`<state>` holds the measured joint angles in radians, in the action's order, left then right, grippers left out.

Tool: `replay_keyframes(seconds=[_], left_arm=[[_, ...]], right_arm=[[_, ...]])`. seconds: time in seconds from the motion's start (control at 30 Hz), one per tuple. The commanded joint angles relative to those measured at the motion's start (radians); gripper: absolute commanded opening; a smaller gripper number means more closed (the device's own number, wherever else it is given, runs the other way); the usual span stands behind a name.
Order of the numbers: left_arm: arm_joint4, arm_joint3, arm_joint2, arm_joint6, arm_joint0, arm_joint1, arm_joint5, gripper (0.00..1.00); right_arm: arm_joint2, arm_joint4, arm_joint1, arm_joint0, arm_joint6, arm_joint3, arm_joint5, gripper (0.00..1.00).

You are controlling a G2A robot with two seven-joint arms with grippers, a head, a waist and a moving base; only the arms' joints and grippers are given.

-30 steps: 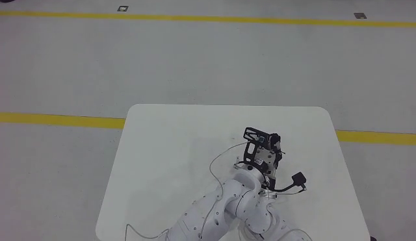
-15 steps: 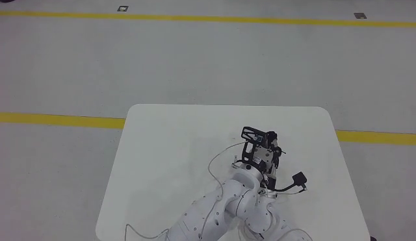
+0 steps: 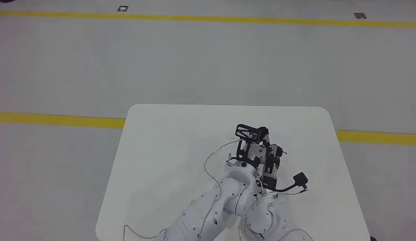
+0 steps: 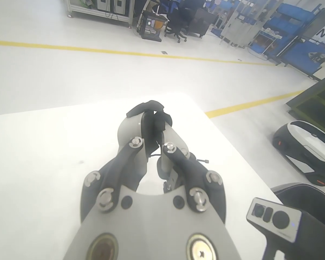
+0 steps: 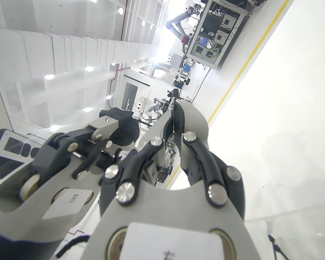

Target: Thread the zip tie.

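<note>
Counting grippers: two. The left gripper [image 4: 151,112] and right gripper [image 5: 176,101] sit just beside each other, a bit right of the middle of the one white tabletop [image 3: 169,150].
Left gripper state: fingertips pressed together, black tip covers touching. One thin black strand [image 4: 161,140] runs down the gap just below the tips. Honestly can't tell if it's clamped or only passing through.
Right gripper state: pinched closed on the zip tie [image 5: 175,93].
Zip tie count: one that I can make out.
Zip tie spot: up off the tabletop, squeezed between the right gripper's two fingers. Its thin black end pokes out just past their tips, and the rest is hidden between the fingers.
Labels: two white stickers [image 5: 67,200] in the right wrist view, one on each gripper's base plate.
Writing: each sticker has a tiny dark mark, way too small for me to read.
Floor: two yellow lines [image 3: 65,119] run across the pale floor beyond the tabletop in the top view.
</note>
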<state>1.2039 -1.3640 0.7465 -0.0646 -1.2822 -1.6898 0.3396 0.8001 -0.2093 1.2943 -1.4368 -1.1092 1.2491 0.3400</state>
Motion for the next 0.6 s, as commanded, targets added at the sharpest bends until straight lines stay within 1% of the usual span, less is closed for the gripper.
replay_keyframes(seconds=[0.0,0.03,0.07,0.1,0.17,0.23,0.37,0.5,0.57], left_arm=[[0.011,0.002,0.007,-0.004,-0.002,-0.003,0.000,0.00],[0.016,0.000,0.010,-0.003,-0.004,-0.005,0.000,0.00],[0.022,0.000,0.014,-0.003,-0.006,-0.006,0.000,0.00],[0.030,0.000,0.018,-0.003,-0.008,-0.008,0.000,0.00],[0.045,-0.002,0.024,-0.001,-0.013,-0.012,0.000,0.00],[0.060,-0.001,0.030,0.002,-0.017,-0.015,0.000,0.00],[0.134,0.018,0.047,0.015,-0.020,-0.024,0.000,0.00],[0.134,0.021,0.057,0.015,-0.016,-0.027,0.000,0.00],[0.121,0.009,0.066,0.008,-0.019,-0.027,0.000,0.00]], right_arm=[[0.001,0.001,0.000,0.000,0.000,0.001,0.000,0.00],[0.002,0.001,-0.001,-0.001,0.001,0.001,0.000,0.01],[0.002,0.001,-0.001,-0.001,0.001,0.001,0.000,0.04],[0.002,0.002,-0.001,-0.001,0.001,0.002,0.000,0.12],[0.003,0.001,-0.001,-0.001,0.001,0.002,0.000,0.22],[0.003,0.001,-0.001,-0.001,0.002,0.002,0.000,0.25],[0.003,0.002,0.000,-0.001,0.004,0.001,0.000,0.26],[0.002,0.003,0.000,0.000,0.004,0.000,0.000,0.25],[0.004,0.004,0.000,0.000,0.003,0.000,0.000,0.25]])
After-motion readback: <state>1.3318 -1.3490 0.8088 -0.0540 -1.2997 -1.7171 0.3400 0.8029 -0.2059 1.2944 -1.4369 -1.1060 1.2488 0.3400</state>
